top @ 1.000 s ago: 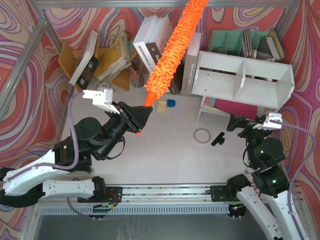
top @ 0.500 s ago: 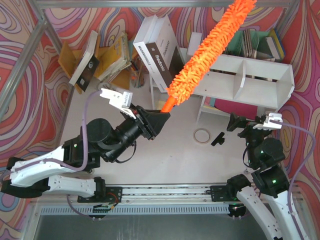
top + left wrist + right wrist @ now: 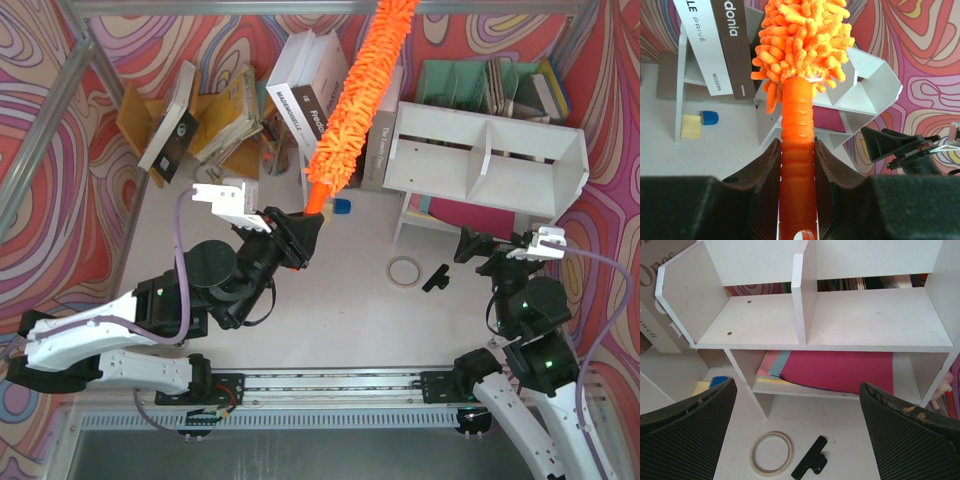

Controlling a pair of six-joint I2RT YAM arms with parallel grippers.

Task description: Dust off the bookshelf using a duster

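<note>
step: reach bookshelf point(image 3: 440, 165) | left gripper point(image 3: 305, 225): clamped on duster point(image 3: 355, 95) handle | right gripper point(image 3: 487, 248): wide apart, empty | advice: swing the fluffy head right into the compartments, then sweep lightly

The space is enclosed by walls point(image 3: 60, 90) covered in a swirling pattern of red, pink, orange and purple, and the same pattern is seen to the right of the right pincer point(image 3: 492, 248). A white tabletop point(image 3: 350, 320) is spread beneath and around the left pincer point(image 3: 300, 230), evenly lit, with only soft shadows cast. Silver metal frame bars point(image 3: 48, 125) are set well to the left of the left pincer. A metal rail point(image 3: 330, 384) is fixed on the near side of both pincers. Beyond the right pincer, a mint-green divided organizer point(image 3: 450, 85) is stood against the far wall. A yellow rack point(image 3: 135, 115) of leaning books is placed beyond and left of the left pincer.
</note>
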